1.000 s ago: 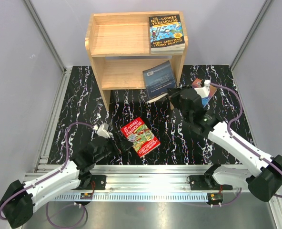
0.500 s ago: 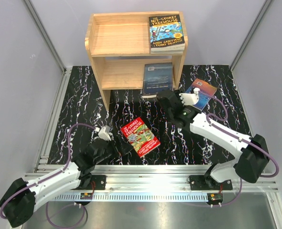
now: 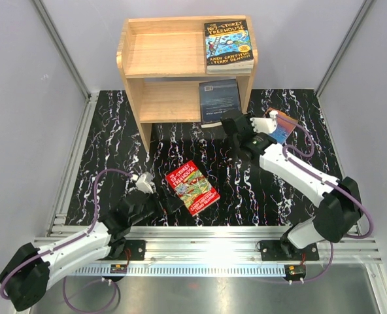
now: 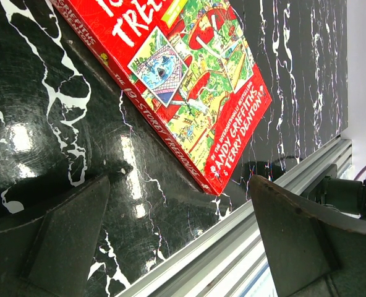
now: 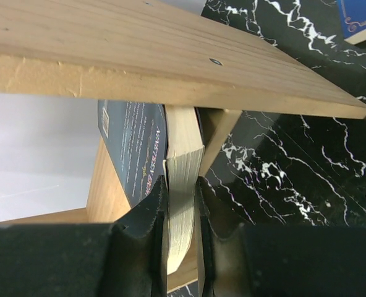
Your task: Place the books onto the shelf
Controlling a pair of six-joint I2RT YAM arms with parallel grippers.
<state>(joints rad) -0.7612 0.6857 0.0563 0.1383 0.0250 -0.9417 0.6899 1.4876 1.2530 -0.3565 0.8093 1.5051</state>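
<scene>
In the top view the left gripper [image 3: 162,200] sits low over the black marbled table [image 3: 115,144], jaws spread wide and holding nothing. The red book [image 3: 192,187] lies flat just to its right, apart from the fingers. The left wrist view brings this closer: the red book [image 4: 189,80] lies cover up, with its lower corner between the two open fingers [image 4: 59,241], none of them touching it.

Behind, the shelf [image 3: 161,59] carries a blue Treehouse book [image 3: 229,44] flat on the right of its top tier. A dark blue book [image 3: 218,101] is at the right end of the lower tier, its front edge at the right gripper [image 3: 231,124]. Only the right wrist view shows the grip: the fingers [image 5: 149,210] are clamped on the page edge of the dark blue book [image 5: 136,148], beneath a shelf board [image 5: 140,55].

Farthest right, a blue-orange book [image 3: 284,124] lies on the table, partly hidden by the right arm.
</scene>
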